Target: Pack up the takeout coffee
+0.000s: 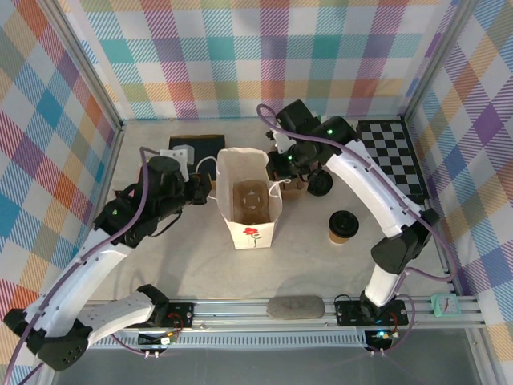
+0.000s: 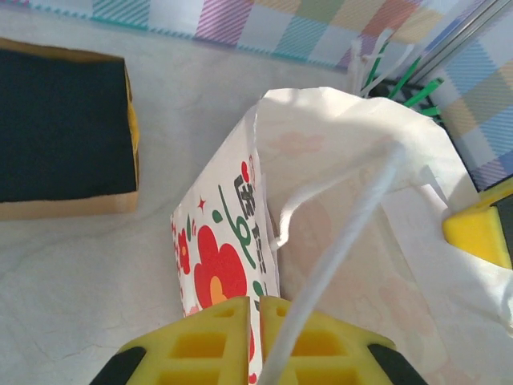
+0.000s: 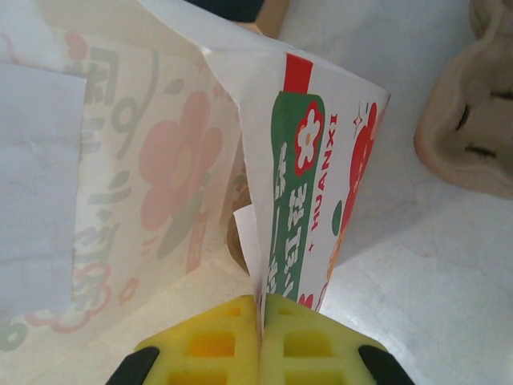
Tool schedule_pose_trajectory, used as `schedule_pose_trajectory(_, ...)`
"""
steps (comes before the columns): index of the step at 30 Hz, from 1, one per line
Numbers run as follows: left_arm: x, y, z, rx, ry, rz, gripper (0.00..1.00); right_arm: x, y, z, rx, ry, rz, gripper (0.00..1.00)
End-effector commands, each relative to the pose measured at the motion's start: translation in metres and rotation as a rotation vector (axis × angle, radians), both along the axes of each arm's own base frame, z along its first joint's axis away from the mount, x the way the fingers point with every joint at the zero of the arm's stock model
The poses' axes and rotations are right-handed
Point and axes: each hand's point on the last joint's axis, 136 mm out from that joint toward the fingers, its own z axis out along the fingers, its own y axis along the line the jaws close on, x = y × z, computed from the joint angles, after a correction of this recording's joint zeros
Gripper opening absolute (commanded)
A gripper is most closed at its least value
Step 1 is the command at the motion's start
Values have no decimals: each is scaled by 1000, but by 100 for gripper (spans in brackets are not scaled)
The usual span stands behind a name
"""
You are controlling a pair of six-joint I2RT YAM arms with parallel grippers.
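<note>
Above the table, from the top camera, a white paper bag printed with a red flower (image 1: 250, 228) stands open at the middle. A brown moulded pulp tray (image 1: 248, 197) lies in its bottom. The left gripper (image 1: 210, 192) is shut just outside the bag's left rim and the right gripper (image 1: 280, 171) is clenched on its right rim. The takeout coffee (image 1: 343, 227), a small brown kraft paper cup with a round black plastic lid, stands on the tabletop right of the bag, apart from it and untouched. I count one bag, one lidded cup and two grippers. A dark round thing (image 1: 321, 183) near the right gripper is too unclear to name.

At the left wrist, yellow fingertips (image 2: 216, 341) are shut together just off the bag's edge beside its white cord handle (image 2: 345, 233). One black-topped box (image 2: 56, 128) lies to the left.

At the right wrist, yellow pads (image 3: 309, 341) pinch the bag's printed wall. What looks like a second pulp tray (image 3: 473, 120) lies outside the bag.

The step in hand seems to be spreading the bag's mouth; the coffee is not yet packed. Next, I judge, the left gripper must open while the right one keeps its hold on the bag.
</note>
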Motion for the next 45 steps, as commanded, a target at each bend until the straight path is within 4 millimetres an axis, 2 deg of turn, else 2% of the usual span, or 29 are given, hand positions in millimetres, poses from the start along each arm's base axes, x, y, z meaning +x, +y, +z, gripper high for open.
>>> schedule_pose_trajectory(1,-8,6,13,-3,-90,0,11,-8,4,13,-66,-116,49,0)
schedule_pose_trajectory(6,-27,6,16,-29,-159,-40,12,-7,8,32,-124,-349,42,0)
schedule_pose_trajectory(12,-55,4,23,-58,-262,-114,12,-15,11,55,-23,-579,31,0)
schedule_pose_trajectory(18,-72,3,9,-64,-267,-160,12,-21,-3,63,64,-678,-36,0)
schedule_pose_trajectory(23,-76,-5,0,-66,-253,-182,12,-24,-5,57,59,-668,-30,0)
schedule_pose_trajectory(28,-74,-5,5,-42,-257,-163,12,-27,-2,52,56,-647,-11,0)
schedule_pose_trajectory(33,-68,-5,22,-21,-232,-131,13,-32,-2,49,-3,-558,12,1)
schedule_pose_trajectory(40,-50,-12,49,12,-171,-56,13,-46,-1,39,-74,-334,23,2)
schedule_pose_trajectory(45,-43,-14,64,-13,-119,-23,13,-43,-15,32,-76,-191,-43,3)
